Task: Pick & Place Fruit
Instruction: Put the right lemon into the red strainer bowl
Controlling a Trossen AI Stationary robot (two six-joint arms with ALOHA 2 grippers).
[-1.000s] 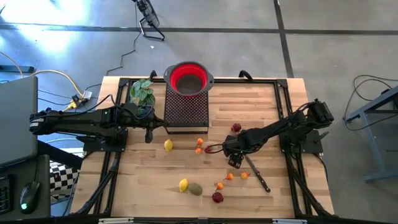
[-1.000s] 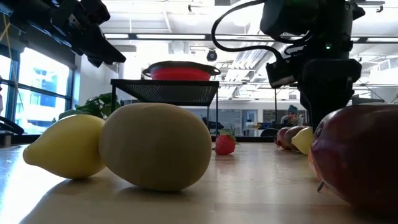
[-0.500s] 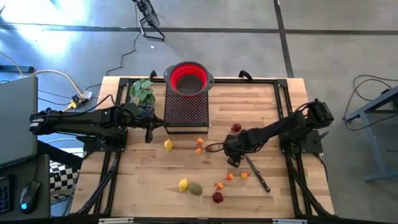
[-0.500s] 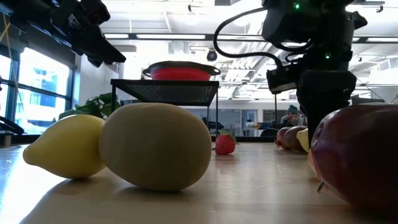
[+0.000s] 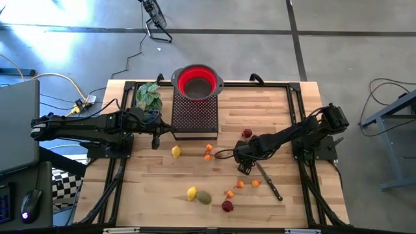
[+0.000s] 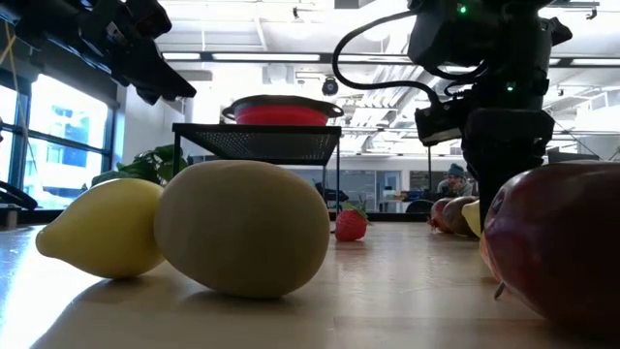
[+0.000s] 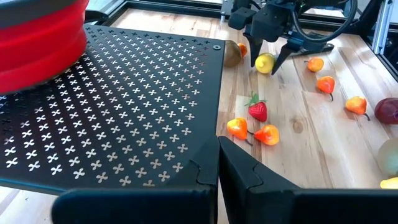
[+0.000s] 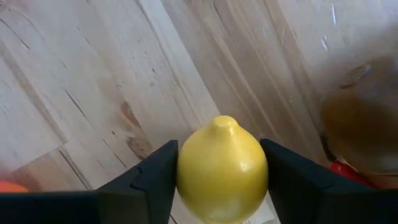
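Observation:
My right gripper [image 5: 242,160] points down at the table's middle right, shut on a yellow lemon [image 8: 222,168] that the high view hides under it. My left gripper [image 5: 155,140] hangs shut at the left, beside the black perforated stand [image 5: 195,114], touching nothing. Other fruit lie loose on the wood: two lemons [image 5: 175,152] [image 5: 192,193], an olive-green one [image 5: 205,197], dark red ones [image 5: 227,206] [image 5: 247,133], small orange ones [image 5: 208,149] [image 5: 240,184] and a brown kiwi [image 7: 232,53]. My right gripper pinches the lemon between its two fingers [image 8: 155,177], one on each side of its widest part. The fingers come from above, pointing steeply down. The lemon [image 7: 265,62] sits low at the tabletop with its pointed tip away from the wrist; whether it rests on the wood I cannot tell.
A red bowl [image 5: 197,81] stands on the far end of the stand. A leafy plant [image 5: 148,96] is at the far left. A black-handled knife [image 5: 268,182] lies just right of my right gripper. Bare wood lies at the near left.
My right arm has shifted its pose slightly above the lemon while its gripper stays over the same spot. The fruit on the table lie where they were.

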